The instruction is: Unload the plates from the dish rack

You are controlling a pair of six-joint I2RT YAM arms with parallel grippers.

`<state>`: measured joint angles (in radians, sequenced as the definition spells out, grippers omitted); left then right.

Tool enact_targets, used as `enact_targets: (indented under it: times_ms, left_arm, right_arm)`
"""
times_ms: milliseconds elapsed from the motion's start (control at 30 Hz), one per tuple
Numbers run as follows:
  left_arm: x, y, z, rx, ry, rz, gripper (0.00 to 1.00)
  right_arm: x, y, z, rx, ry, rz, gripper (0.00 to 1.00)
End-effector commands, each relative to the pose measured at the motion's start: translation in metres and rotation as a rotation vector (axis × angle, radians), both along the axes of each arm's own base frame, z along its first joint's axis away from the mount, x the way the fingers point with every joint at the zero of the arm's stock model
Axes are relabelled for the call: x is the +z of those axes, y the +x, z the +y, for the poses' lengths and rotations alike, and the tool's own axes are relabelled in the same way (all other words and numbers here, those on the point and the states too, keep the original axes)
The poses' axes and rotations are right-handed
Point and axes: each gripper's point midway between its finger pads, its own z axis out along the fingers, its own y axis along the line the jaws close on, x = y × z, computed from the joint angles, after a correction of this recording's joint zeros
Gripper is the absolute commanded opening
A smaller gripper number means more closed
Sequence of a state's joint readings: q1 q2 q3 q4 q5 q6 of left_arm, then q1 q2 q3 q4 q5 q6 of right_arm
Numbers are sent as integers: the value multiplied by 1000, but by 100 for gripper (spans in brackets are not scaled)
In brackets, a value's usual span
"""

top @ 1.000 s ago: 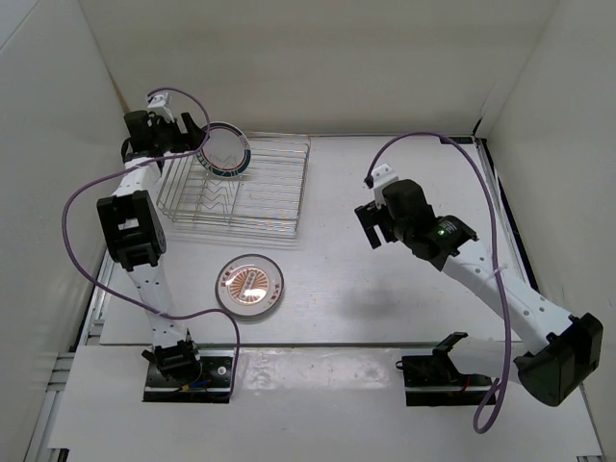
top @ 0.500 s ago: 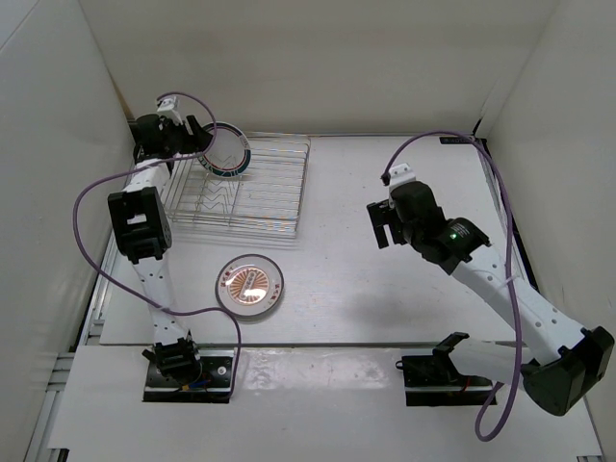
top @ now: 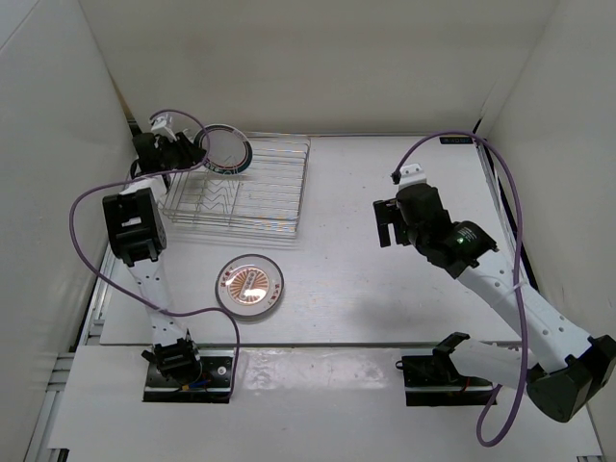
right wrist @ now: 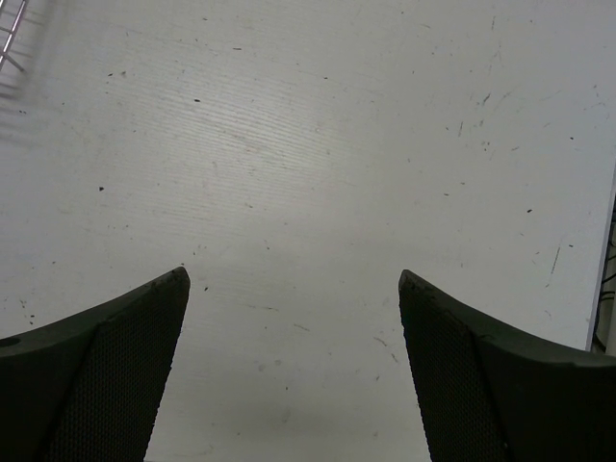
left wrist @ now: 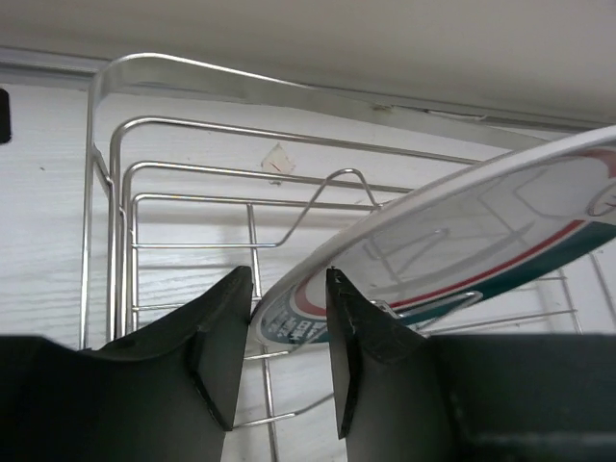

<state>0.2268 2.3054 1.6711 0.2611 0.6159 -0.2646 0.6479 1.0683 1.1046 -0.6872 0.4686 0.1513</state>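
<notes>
A white plate with a green-and-red rim (top: 223, 149) stands tilted on edge in the back left corner of the silver wire dish rack (top: 260, 197). My left gripper (top: 197, 149) reaches it from the left. In the left wrist view my left gripper (left wrist: 289, 274) has its jaws narrowed round that plate's (left wrist: 462, 241) lower rim, and the rim fills the gap between them, above the rack's wires (left wrist: 173, 173). An orange sunburst plate (top: 250, 283) lies flat on the table in front of the rack. My right gripper (top: 385, 223) hovers open over bare table (right wrist: 294, 274), holding nothing.
White walls enclose the table on the left, back and right; the rack's left side sits close to the left wall. A purple cable loops off each arm. The rack's corner (right wrist: 8, 38) just shows at the right wrist view's top left.
My left gripper's jaws have come together round the plate's rim. My right arm has drifted slightly right, still open.
</notes>
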Motion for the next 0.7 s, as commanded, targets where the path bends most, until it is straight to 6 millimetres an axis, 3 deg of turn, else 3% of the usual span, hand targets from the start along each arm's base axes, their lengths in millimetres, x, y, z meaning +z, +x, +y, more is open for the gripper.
enact_targets:
  times_ms: [0,67,267,667]
  left_arm:
    - [66,-9,-1,-32,-29,-116,45]
    - [67,-10,-1,-35,-46,-116,45]
    - [79,-10,5,-35,-110,-145,14]
    - [108,-23,4,-58,-195,-226,0]
  right_arm:
    - [4,3,-1,-27,16,-10,90]
    - [2,3,-2,-27,12,-6,90]
    - [0,1,-2,-34,21,0,90]
    - [-3,-3,2,-2,19,22,90]
